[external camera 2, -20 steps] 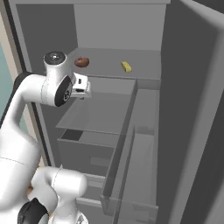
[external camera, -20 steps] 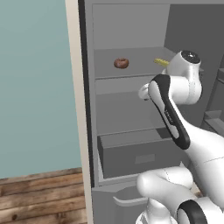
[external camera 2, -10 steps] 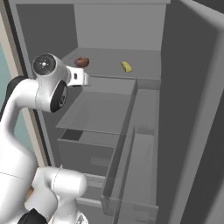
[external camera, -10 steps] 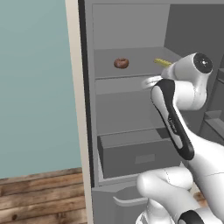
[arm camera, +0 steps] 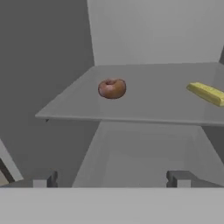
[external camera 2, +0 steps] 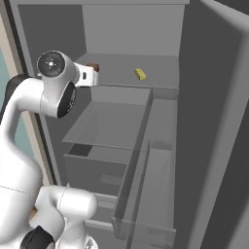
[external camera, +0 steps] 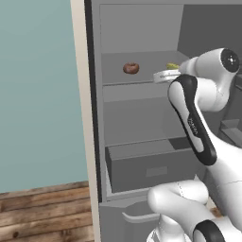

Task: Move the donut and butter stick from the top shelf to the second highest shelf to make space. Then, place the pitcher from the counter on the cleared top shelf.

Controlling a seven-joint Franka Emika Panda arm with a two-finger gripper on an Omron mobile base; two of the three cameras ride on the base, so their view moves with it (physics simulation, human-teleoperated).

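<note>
Donut, a small brown ring with reddish glaze, sits on the thin flat grey top shelf of the fridge, left of the thin yellow butter stick on that same shelf. I see my two-finger gripper spread wide and empty, short of the shelf's front edge.

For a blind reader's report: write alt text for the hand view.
A donut and a butter stick lie apart on the top shelf of an open fridge. The open fingers point toward it from outside; a lower shelf shows beneath.
</note>
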